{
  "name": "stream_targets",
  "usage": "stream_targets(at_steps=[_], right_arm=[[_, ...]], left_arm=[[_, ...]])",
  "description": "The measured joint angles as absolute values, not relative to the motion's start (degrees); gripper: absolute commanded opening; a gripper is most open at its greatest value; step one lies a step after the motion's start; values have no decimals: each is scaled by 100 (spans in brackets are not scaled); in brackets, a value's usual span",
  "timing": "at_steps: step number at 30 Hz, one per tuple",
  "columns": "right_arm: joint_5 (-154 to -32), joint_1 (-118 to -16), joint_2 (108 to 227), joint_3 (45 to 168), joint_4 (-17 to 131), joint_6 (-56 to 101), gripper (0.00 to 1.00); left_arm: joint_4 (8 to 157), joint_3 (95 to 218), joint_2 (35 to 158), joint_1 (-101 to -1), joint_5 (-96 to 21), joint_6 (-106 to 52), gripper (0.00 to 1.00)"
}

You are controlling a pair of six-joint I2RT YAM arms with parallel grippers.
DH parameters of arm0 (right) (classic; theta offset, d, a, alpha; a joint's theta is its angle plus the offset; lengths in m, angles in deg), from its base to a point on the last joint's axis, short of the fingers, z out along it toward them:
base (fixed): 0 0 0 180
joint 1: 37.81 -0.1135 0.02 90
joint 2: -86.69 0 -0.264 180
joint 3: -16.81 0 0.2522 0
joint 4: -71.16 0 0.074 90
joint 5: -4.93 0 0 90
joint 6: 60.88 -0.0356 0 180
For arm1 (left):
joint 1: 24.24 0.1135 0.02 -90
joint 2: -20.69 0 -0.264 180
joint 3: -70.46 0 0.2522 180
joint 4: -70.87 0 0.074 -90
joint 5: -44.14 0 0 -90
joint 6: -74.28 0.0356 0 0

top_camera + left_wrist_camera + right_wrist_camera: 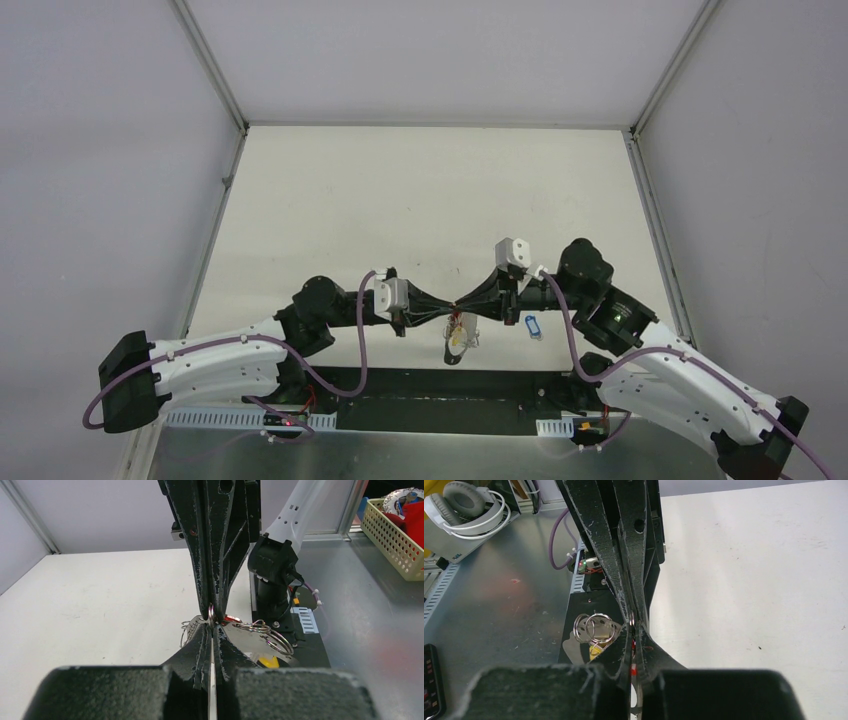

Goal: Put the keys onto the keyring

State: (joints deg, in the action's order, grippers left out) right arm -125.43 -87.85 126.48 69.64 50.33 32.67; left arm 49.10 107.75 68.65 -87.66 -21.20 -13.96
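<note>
1. State: the left gripper [445,311] and right gripper [470,301] meet tip to tip above the near edge of the table [420,200].
2. Jaws: both pairs are narrow. Each appears to pinch the keyring [459,338] at its rim. The rest of it hangs in a bunch just under the tips.
3. Contact point: 1 split ring [211,613] stands upright exactly where the 2 sets of tips meet. The wrist views do not show which jaws bear on it.
4. Other parts: 2 spare rings [265,632] and a yellow tag [270,661] lie below the tips. The hoop itself cannot be made out clearly.
5. Key: 1 blue key [532,326] lies on the table near the right gripper, apart from the bunch.
6. Step in hand (judged): steadying and opening a split ring to take a key.
7. Method:
   - Keep 1 grip fixed as the anchor and move only the other arm.
   - Twist gently, because a split ring can spring out of narrow tips.
   - Avoid pulling the arms apart, because the thin hoop may bend or slip.
   - Release 1 gripper only when the other holds the bunch securely, then fetch the blue key.
</note>
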Motion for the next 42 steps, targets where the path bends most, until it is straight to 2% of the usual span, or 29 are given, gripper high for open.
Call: stream_targets(at_steps=[1,2,4,6,13,21,31,33,36,42], right_arm=[[-12546,-8785,12651,6964,5026,3270,0],[-12546,-8781,12653,6967,5011,3272,0],[-12546,-8781,12673,6980,4956,3292,0],[-12537,-8783,12701,7019,4849,3324,0],[-12423,-8783,12913,7369,3872,3556,0],[-12148,-8783,13569,8112,2635,3794,0],[-11995,-8783,14377,8720,1584,3847,0],[-11995,-8783,14393,8724,1505,3847,0],[-11997,-8783,14393,8726,1463,3847,0],[-11995,-8783,14393,8726,1465,3847,0]], left_arm=[[4925,10775,6865,-8766,-2120,-1407,0],[4951,10775,6861,-8766,-2120,-1416,4],[5015,10777,6837,-8766,-2126,-1425,18],[5163,10797,6782,-8766,-2153,-1405,26],[6398,11247,6314,-8768,-2485,-1261,35],[8044,12099,6540,-8768,-2673,-996,36],[8682,12473,7626,-8768,-2332,-905,36],[8680,12523,7766,-8768,-2290,-909,32],[8647,12534,7840,-8768,-2231,-916,22],[8418,12534,7884,-8768,-2054,-931,20]])
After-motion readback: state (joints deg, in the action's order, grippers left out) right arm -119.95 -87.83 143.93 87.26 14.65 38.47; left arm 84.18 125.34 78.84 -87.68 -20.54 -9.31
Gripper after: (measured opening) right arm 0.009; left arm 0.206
